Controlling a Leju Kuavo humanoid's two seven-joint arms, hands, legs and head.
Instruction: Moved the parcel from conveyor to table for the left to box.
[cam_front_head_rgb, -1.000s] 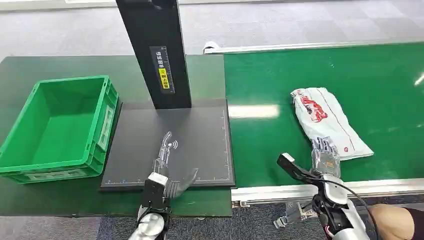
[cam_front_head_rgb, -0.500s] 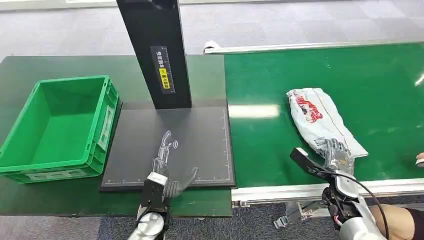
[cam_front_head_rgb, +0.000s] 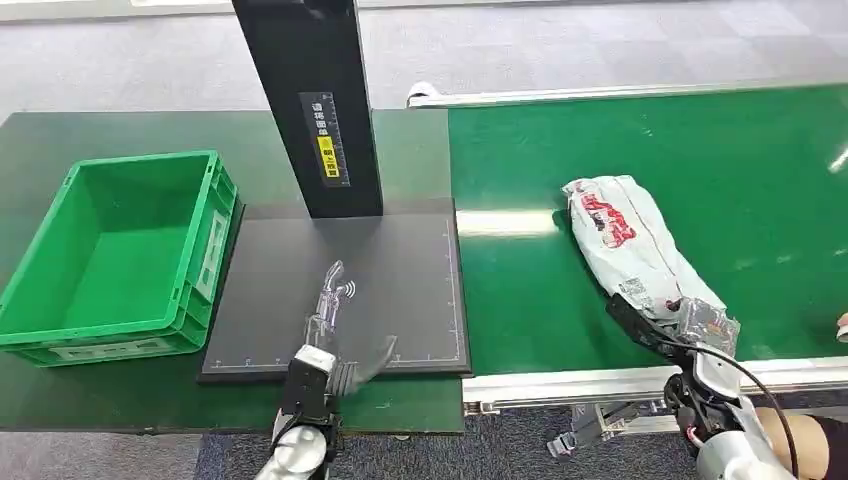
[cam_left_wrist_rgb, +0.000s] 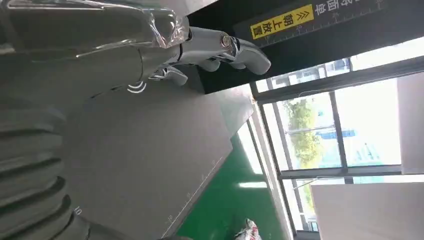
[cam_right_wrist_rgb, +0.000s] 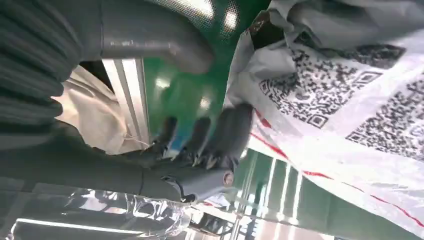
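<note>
the parcel (cam_front_head_rgb: 635, 240) lies on the green conveyor (cam_front_head_rgb: 700, 140), in the right half of the head view, a long white bag with red print. compared with one second ago it is carried a little to the left in the frame but it is hardly turned, and its near end still points to the lower right, where the right hand (cam_front_head_rgb: 690, 325) meets it. a second ago this hand was only at the near edge of the bag; now it is further right and lower in the frame and over the near end. in the right wrist view the dark fingers (cam_right_wrist_rgb: 220, 135) press on the plastic beside the printed codes, and the thumb is apart above the belt. i judge the hand is closing on the bag, but whether it already holds it firmly i cannot tell.

the parcel is not lifted yet, so the move to the table is only beginning.

the left hand (cam_front_head_rgb: 335, 340) is in the same place as before, in the lower middle of the head view above the dark mat (cam_front_head_rgb: 400, 260). its fingers are stretched apart and hold nothing. the green box (cam_front_head_rgb: 215, 215) stands at the left, with nothing inside.
</note>
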